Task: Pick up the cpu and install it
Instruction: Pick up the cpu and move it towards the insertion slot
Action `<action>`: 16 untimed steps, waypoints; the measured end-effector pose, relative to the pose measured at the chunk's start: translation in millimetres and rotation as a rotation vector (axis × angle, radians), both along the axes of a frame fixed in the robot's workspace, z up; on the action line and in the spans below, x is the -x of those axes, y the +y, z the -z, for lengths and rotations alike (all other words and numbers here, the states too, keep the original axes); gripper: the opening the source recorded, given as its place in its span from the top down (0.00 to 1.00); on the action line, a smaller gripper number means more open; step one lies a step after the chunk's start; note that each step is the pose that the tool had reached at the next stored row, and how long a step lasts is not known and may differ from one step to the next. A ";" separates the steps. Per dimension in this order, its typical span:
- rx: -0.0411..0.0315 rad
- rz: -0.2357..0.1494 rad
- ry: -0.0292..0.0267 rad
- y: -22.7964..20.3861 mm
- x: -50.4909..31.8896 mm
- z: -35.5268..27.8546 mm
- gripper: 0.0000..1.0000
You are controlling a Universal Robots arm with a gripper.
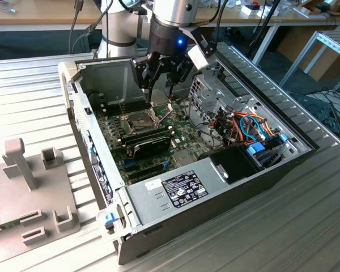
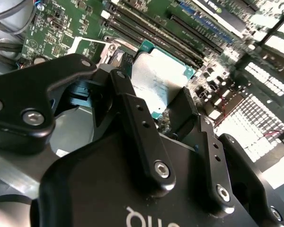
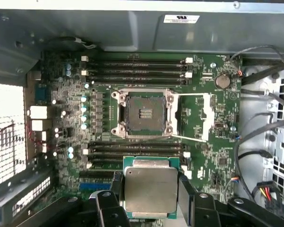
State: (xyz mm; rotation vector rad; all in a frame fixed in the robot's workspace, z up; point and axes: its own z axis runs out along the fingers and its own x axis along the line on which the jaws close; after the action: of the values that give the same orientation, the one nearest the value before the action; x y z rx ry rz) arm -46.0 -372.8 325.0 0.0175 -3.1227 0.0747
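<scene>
The arm (image 1: 171, 10) hangs steeply from above, its wrist (image 1: 169, 39) close to vertical, with a small blue light lit on the dark collar. The black pincer (image 1: 161, 80) points downward, its linkages splayed to either side. In the first wrist view, two dark fingers (image 3: 185, 190) press on opposite edges of the cpu (image 3: 150, 188), gripping it flat between them.

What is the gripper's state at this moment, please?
Gripper: shut on the cpu, holding it above the motherboard, short of the open socket.
</scene>
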 end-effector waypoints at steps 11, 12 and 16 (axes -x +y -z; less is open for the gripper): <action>-0.0032 0.000 -0.0001 18.3 0.0 18.5 0.45; -0.0033 0.000 -0.0001 19.1 0.0 18.9 0.45; -0.0040 0.000 -0.0001 24.0 0.3 20.6 0.45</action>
State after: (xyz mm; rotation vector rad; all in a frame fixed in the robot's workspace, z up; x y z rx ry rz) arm -46.3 -348.9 304.4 0.0176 -3.1229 0.0685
